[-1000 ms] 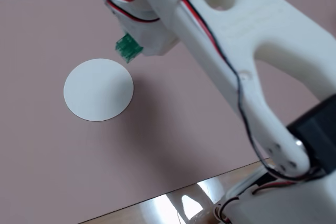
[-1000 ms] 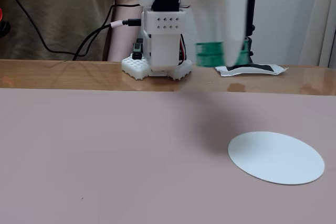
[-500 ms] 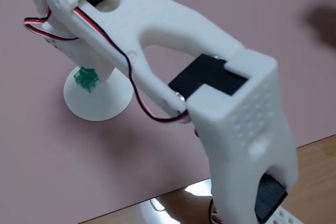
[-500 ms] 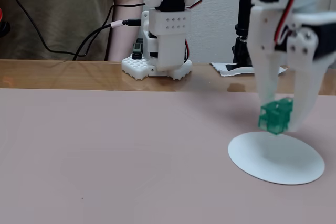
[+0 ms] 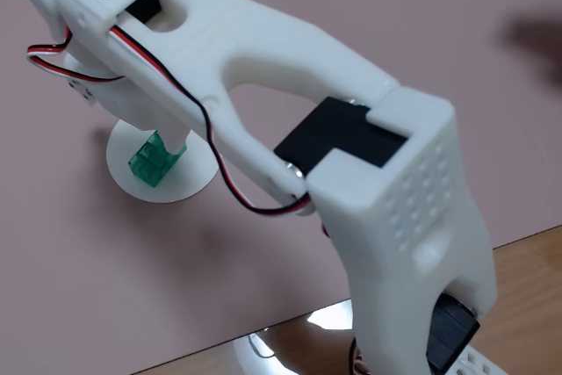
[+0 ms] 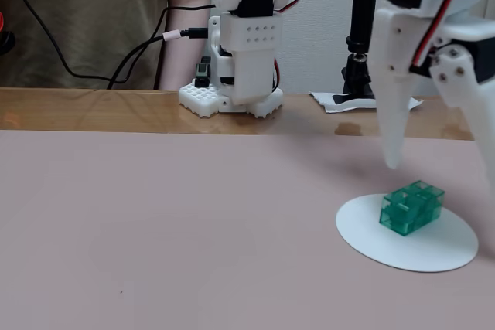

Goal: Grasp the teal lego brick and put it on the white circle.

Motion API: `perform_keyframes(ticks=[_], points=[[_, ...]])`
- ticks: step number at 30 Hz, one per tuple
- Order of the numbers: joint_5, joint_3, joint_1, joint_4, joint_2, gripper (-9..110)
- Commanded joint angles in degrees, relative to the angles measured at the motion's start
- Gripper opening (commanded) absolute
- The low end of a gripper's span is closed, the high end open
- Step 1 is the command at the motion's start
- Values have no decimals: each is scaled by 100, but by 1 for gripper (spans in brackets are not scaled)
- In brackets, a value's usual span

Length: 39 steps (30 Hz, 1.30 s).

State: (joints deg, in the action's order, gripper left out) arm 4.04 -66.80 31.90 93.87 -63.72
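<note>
Release step: teal brick (image 6: 412, 207) lies on the white circle (image 6: 363, 233); gripper (image 6: 433, 164) above it, jaws apart, holding nothing — what remains, presumably, is pulling the arm clear

One fixed view high behind my arm (image 5: 290, 129), looking down close, another low at table (image 6: 155, 229) level facing my base, both sharing the white circle (image 5: 189, 183) (image 6: 433, 249).

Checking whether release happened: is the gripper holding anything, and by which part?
Nothing is held. The teal brick sits on the white circle, with the gripper open above it.
</note>
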Motion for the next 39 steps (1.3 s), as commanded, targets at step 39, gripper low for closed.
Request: perform_keyframes(ticks=[39], points=[[369, -7295, -2786, -2180, -11145, 3]])
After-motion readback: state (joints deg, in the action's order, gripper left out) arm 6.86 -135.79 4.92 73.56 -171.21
